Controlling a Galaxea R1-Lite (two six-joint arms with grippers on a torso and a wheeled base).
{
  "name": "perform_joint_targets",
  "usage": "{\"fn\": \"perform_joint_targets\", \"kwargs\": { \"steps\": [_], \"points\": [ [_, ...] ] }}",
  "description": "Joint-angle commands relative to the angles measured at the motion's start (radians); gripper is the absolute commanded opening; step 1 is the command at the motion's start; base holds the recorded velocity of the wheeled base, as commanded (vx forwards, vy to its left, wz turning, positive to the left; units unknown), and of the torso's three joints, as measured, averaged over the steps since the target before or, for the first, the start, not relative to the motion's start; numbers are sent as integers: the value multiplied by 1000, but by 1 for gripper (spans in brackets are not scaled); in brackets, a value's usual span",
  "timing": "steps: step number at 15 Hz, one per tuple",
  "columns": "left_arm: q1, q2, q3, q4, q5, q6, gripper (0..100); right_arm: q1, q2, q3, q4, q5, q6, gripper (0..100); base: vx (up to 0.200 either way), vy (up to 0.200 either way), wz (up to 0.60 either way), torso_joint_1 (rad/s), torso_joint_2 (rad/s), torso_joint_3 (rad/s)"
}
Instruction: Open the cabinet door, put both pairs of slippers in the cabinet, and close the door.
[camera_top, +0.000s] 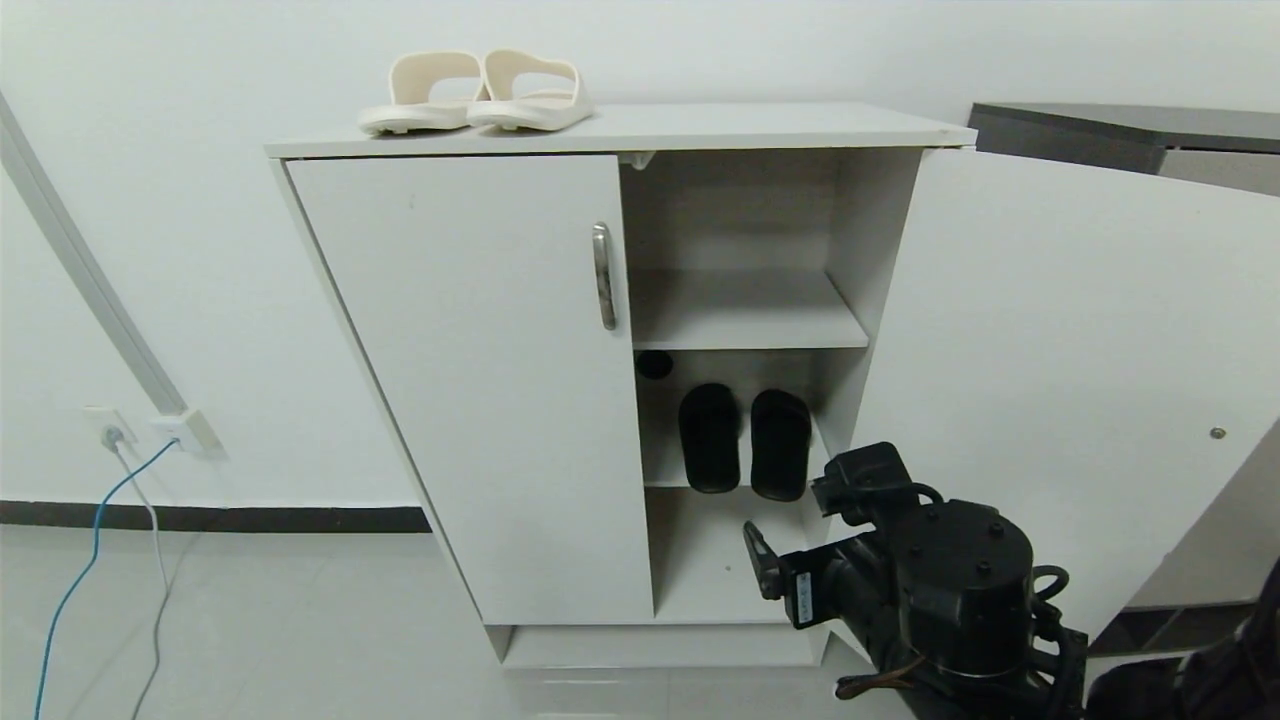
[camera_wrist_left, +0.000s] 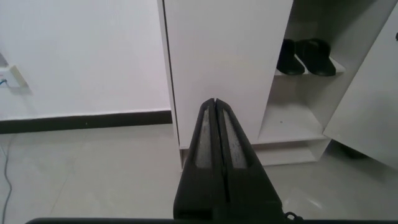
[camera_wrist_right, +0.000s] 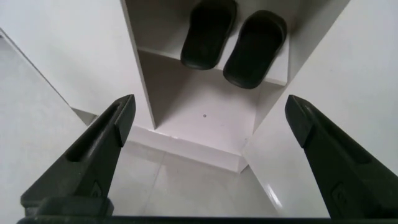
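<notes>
Concealing half the cabinet (camera_top: 760, 125), the left door (camera_top: 470, 380) sits shut

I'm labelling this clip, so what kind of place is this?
Probably a home entryway or a mock-up of one: a white shoe cabinet against a plain wall, black slippers on its shelf, cream slippers on top.

My left gripper (camera_wrist_left: 214, 107) sits in the foreground at mid-frame, its two fingers pressed flat together over pale floor tiles (camera_wrist_left: 93, 177). Beyond stands the white cabinet (camera_wrist_left: 292, 152). Its closed door (camera_wrist_left: 227, 56) is beside the open compartment, where a pair of black slippers (camera_wrist_left: 305, 56) rests on a shelf (camera_wrist_left: 339, 65).
</notes>
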Motion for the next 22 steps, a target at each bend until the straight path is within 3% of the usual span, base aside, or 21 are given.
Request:
{"fn": "perform_joint_targets", "kwargs": {
  "steps": [1, 13, 22],
  "points": [
    [0, 1, 0, 0, 0, 2, 0, 1, 2, 1, -2, -2, 0, 100, 0, 200, 0, -2, 2, 7],
    [0, 1, 1, 0, -1, 0, 0, -24, 17, 20, -21, 9, 3, 100, 0, 200, 0, 2, 3, 3],
    [0, 1, 1, 0, 0, 0, 0, -32, 34, 47, -71, 24, -7, 100, 0, 0, 0, 0, 0, 0]
  ]
}}
